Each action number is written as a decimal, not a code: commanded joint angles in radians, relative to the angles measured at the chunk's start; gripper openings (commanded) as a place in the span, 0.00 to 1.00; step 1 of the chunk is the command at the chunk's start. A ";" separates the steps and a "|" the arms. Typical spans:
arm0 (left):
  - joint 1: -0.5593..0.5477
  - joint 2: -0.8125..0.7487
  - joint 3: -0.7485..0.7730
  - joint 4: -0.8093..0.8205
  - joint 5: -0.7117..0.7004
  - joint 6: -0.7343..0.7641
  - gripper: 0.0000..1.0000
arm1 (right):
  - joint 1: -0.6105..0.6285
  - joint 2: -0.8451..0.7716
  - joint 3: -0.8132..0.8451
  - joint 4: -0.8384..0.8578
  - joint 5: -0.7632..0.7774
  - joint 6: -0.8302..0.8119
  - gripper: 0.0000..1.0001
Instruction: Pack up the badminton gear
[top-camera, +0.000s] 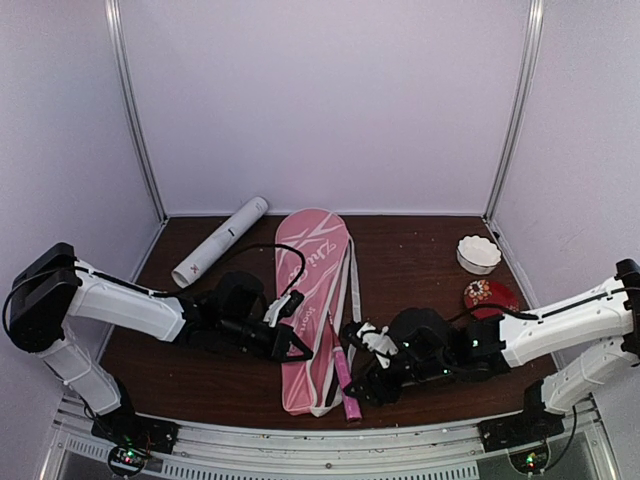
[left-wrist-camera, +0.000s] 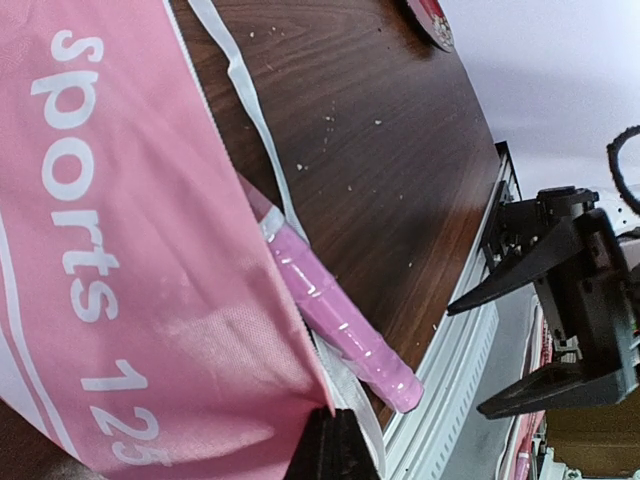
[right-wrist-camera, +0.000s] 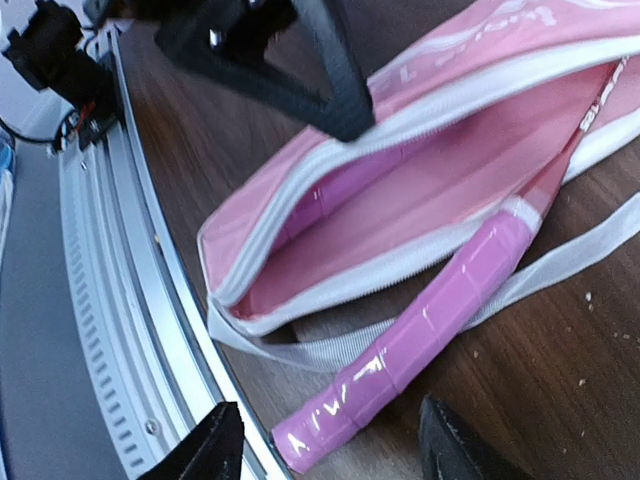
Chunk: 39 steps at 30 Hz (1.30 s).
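The pink cover (top-camera: 310, 290) lies mid-table with its near end unzipped. My left gripper (top-camera: 305, 352) is shut on the edge of its upper flap (left-wrist-camera: 335, 435) and holds the mouth open. One pink racquet handle (right-wrist-camera: 330, 195) shows inside the cover (right-wrist-camera: 440, 190). A second pink handle (right-wrist-camera: 430, 320) sticks out past the mouth onto the table (top-camera: 345, 385). My right gripper (right-wrist-camera: 330, 450) is open, its fingers on either side of that handle's end without touching it. The white tube (top-camera: 220, 240) lies at the back left. A white bowl sits at the back right.
A small red patterned dish (top-camera: 490, 296) lies in front of the white bowl. The cover's white strap (right-wrist-camera: 560, 265) trails under the protruding handle. The table's metal front rail (right-wrist-camera: 130, 330) runs right beside the handle's end. Pale walls close in three sides.
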<state>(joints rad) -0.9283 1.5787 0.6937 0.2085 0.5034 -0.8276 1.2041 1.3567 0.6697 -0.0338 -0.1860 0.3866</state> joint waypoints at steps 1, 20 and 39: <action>0.005 0.004 0.014 0.030 0.029 0.025 0.00 | 0.086 0.013 -0.044 -0.086 0.136 -0.066 0.63; 0.005 0.013 0.015 0.025 0.036 0.031 0.00 | 0.199 0.208 -0.001 -0.024 0.289 -0.115 0.39; -0.025 0.026 0.025 0.058 0.095 0.028 0.00 | 0.199 0.270 0.198 -0.024 0.322 -0.176 0.16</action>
<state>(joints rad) -0.9298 1.5993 0.6941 0.2111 0.5232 -0.8131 1.4052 1.5784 0.8135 -0.0647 0.1020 0.2310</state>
